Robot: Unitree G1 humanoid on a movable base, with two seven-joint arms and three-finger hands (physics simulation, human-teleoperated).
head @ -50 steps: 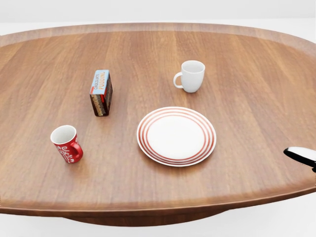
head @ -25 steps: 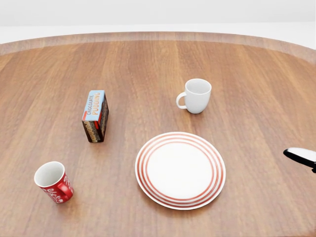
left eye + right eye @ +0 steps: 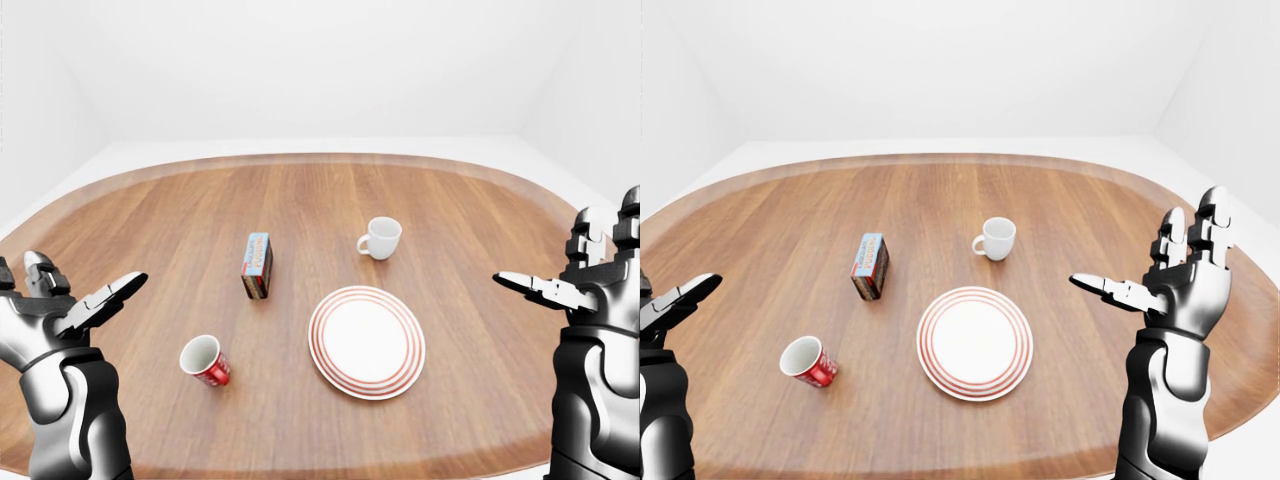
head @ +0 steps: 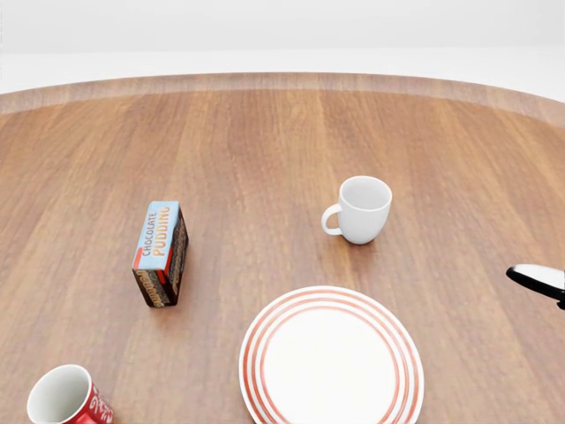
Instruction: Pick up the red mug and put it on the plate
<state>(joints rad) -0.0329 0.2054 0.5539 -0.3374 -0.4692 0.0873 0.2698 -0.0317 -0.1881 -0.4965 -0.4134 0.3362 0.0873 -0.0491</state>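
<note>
Red mug (image 3: 206, 361) upright on oval wooden tabletop (image 3: 300, 200), near its bottom-left edge in left-eye view, handle side hidden. Plate (image 3: 367, 341) (white, red rings) just right of mug, apart, bare. White mug (image 3: 382, 238) above plate, toward tabletop centre. Pudding box (image 3: 257, 266) standing above red mug. Left hand (image 3: 72, 305) and right hand (image 3: 1170, 275) raised at tabletop's side edges, fingers spread, holding nothing.
</note>
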